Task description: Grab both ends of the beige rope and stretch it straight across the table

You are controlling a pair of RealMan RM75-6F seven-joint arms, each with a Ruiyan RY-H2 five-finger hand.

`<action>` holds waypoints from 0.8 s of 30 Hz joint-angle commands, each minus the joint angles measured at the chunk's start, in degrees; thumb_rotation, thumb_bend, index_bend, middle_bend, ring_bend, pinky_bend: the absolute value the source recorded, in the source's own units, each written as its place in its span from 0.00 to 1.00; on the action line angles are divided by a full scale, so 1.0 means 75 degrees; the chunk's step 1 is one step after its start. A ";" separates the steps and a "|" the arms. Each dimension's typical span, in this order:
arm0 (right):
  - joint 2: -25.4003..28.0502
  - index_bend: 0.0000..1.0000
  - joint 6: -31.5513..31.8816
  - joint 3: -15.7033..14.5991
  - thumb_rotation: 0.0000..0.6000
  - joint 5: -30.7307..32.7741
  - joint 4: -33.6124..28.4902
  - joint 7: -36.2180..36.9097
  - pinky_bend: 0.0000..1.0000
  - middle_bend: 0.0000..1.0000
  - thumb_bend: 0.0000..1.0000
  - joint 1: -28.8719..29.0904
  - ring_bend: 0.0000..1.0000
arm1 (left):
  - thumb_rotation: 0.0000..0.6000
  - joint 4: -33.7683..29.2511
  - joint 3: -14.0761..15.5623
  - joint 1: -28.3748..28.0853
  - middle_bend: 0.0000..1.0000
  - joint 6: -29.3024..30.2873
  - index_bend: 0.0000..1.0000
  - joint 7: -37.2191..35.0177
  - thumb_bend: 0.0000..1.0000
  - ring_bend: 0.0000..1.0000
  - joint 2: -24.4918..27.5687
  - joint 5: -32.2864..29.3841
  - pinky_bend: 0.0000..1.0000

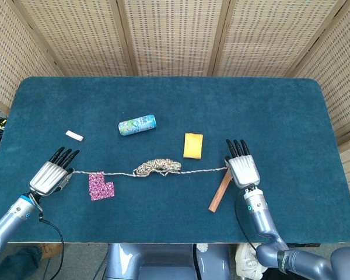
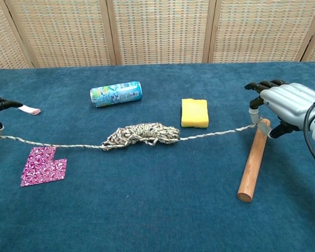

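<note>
Rope [image 1: 157,168] runs across the blue table [image 1: 268,111], its two ends held and its middle bunched in a loose tangle. At the rope's left end the left hand [image 1: 49,177] pinches the strand, its other fingers stretched forward. A pink patterned patch [image 1: 100,186] lies just below the left stretch; a can [image 1: 137,124] sits beyond the tangle, a yellow sponge [image 1: 193,145] just beyond the right stretch. At the right end the right hand [image 1: 241,169] pinches the strand, beside the top of a wooden stick [image 1: 220,191].

L hand [image 1: 49,176], R hand [image 1: 242,168] wide apart (each pinching).
</note>
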 commanded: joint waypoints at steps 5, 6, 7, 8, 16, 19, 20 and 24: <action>0.0027 0.40 0.0044 -0.0012 1.00 -0.0129 -0.0103 0.0133 0.00 0.01 0.36 -0.0078 0.00 | 1.00 -0.0054 -0.0038 0.0043 0.00 0.0000 0.35 -0.0125 0.29 0.00 0.0020 -0.0057 0.00; 0.0056 0.31 0.0098 -0.0011 1.00 -0.0175 -0.0164 0.0148 0.00 0.00 0.28 -0.0097 0.00 | 1.00 -0.0120 -0.0058 0.0057 0.00 0.0019 0.22 -0.0219 0.18 0.00 0.0061 -0.0085 0.00; 0.0107 0.19 0.0224 -0.0016 1.00 -0.0302 -0.0256 0.0206 0.00 0.00 0.16 -0.0126 0.00 | 1.00 -0.0247 -0.0100 0.0079 0.00 0.0124 0.07 -0.0398 0.06 0.00 0.0140 -0.0110 0.00; 0.0140 0.13 0.0306 -0.0023 1.00 -0.0386 -0.0304 0.0258 0.00 0.00 0.09 -0.0146 0.00 | 1.00 -0.0315 -0.0122 0.0096 0.00 0.0196 0.00 -0.0496 0.01 0.00 0.0184 -0.0119 0.00; 0.1118 0.03 0.1718 -0.0224 1.00 -0.1858 -0.1197 0.1579 0.00 0.00 0.00 -0.0624 0.00 | 1.00 -0.2367 -0.0745 0.0522 0.00 0.1380 0.00 -0.1178 0.00 0.00 0.1312 -0.0609 0.00; 0.1551 0.02 0.2150 -0.0338 1.00 -0.2163 -0.1537 0.1860 0.00 0.00 0.00 -0.0908 0.00 | 1.00 -0.3553 -0.0917 0.0816 0.00 0.1729 0.00 -0.1031 0.00 0.00 0.1834 -0.0881 0.00; 0.1633 0.02 0.2228 -0.0369 1.00 -0.2206 -0.1597 0.1897 0.00 0.00 0.00 -0.0975 0.00 | 1.00 -0.3774 -0.0944 0.0886 0.00 0.1805 0.00 -0.0983 0.00 0.00 0.1917 -0.0936 0.00; 0.2235 0.00 0.2647 -0.0686 1.00 -0.2436 -0.2035 0.1968 0.00 0.00 0.00 -0.1483 0.00 | 1.00 -0.4920 -0.0907 0.1422 0.00 0.2435 0.00 -0.0962 0.00 0.00 0.2321 -0.0971 0.00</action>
